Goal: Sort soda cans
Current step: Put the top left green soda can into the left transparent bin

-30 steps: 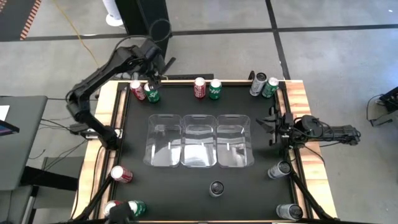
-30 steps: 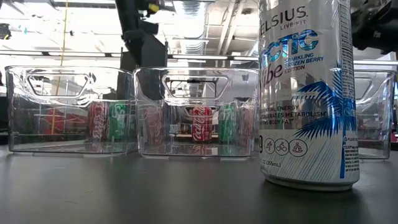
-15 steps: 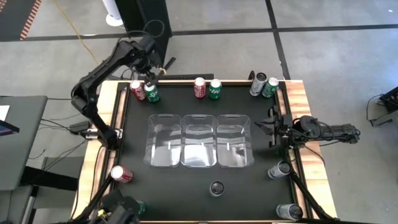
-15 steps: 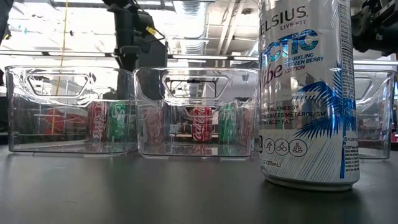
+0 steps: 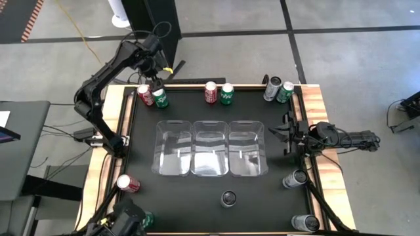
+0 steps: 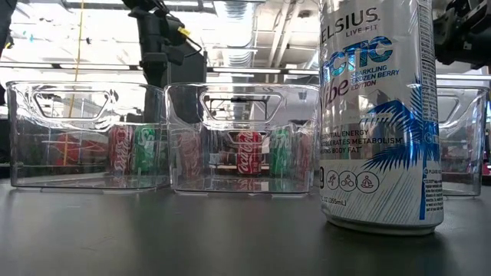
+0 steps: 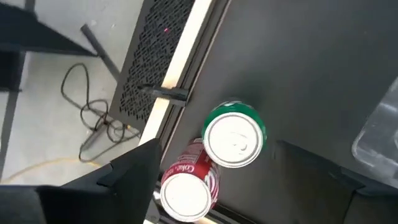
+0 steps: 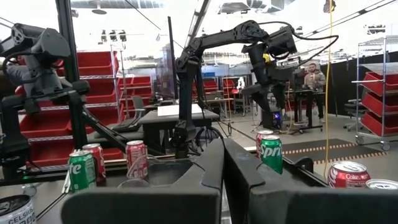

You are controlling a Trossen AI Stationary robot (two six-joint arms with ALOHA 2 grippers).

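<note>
Three clear trays [image 5: 210, 148] sit side by side mid-table — all three hold nothing. Cans all stand outside them: red can [image 5: 144, 95] and green can [image 5: 160, 98] touching, beyond the trays' left end; a second red/green pair [image 5: 218, 93] beyond the middle tray; a silver/green pair [image 5: 278, 90] beyond the right end. One silver can [image 5: 228, 198] stands just in front of the trays.

Left gripper [image 5: 155, 73] hovers above the first red/green pair, fingers spread wide, holding nothing. Right gripper [image 5: 287, 133] waits beside the trays' right end — fingers closed together, holding nothing.
</note>
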